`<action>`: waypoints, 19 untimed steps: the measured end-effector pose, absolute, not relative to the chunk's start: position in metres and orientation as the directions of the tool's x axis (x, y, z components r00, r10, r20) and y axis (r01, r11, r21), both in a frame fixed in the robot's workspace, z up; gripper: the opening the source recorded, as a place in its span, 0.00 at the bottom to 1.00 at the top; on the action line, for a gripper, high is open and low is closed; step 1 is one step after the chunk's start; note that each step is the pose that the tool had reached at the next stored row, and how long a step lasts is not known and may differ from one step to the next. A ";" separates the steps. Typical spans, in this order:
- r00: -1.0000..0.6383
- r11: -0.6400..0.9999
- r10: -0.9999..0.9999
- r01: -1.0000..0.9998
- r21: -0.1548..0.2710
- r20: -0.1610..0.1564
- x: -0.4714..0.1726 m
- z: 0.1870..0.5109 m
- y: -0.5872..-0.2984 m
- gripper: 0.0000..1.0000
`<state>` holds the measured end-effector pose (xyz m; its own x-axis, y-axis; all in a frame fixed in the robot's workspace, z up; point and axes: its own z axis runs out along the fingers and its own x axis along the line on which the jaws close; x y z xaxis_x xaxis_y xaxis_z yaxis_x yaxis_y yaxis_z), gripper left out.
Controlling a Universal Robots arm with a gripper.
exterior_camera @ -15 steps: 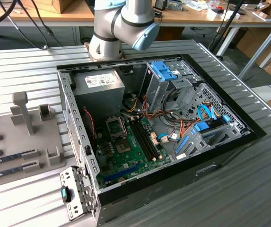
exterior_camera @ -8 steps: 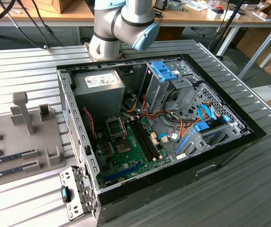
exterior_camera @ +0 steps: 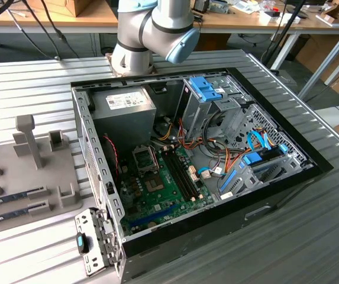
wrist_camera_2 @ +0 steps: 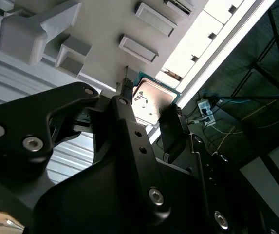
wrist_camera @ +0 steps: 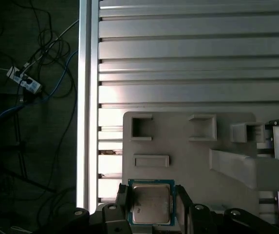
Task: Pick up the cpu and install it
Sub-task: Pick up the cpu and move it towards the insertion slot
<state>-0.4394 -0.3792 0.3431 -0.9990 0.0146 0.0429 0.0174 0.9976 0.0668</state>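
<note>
The gripper (wrist_camera: pixel 152 197) is clenched on the cpu (wrist_camera: pixel 150 208) by two opposite edges, over the grey tray (wrist_camera: pixel 188 170) near its rim – the pick looks underway – while installing it in the case (exterior_camera: pixel 228 223) beside the tray remains undone.

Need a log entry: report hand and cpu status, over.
Hand shut on the cpu at two opposite edges. Cpu over grey holder plate; lifted or resting, cannot tell.

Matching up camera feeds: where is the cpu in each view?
First wrist view: cpu held in the gripper, over the grey tray.
Second wrist view: cpu between the gripper's fingers.
Exterior view: shared landmark, the tray's tall post, at the exterior view's left; in both wrist views too.
</note>
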 end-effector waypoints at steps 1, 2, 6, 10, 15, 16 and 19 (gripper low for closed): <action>-0.999 0.998 0.015 0.017 0.067 0.043 -0.439 0.345 -0.379 0.47; -0.999 0.998 0.015 0.017 0.067 0.043 -0.439 0.346 -0.379 0.47; -0.999 0.997 0.015 0.017 0.070 0.043 -0.439 0.350 -0.379 0.47; -0.999 0.997 0.014 0.017 0.072 0.043 -0.439 0.354 -0.379 0.47; -0.999 0.997 0.014 0.017 0.076 0.043 -0.439 0.358 -0.379 0.47; -0.999 0.997 0.014 0.017 0.076 0.043 -0.439 0.359 -0.379 0.47; -0.999 0.997 0.014 0.017 0.079 0.043 -0.439 0.362 -0.379 0.47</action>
<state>-0.4394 -0.3792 0.3622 -0.9990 0.0141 0.0430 0.0175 0.9968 0.0786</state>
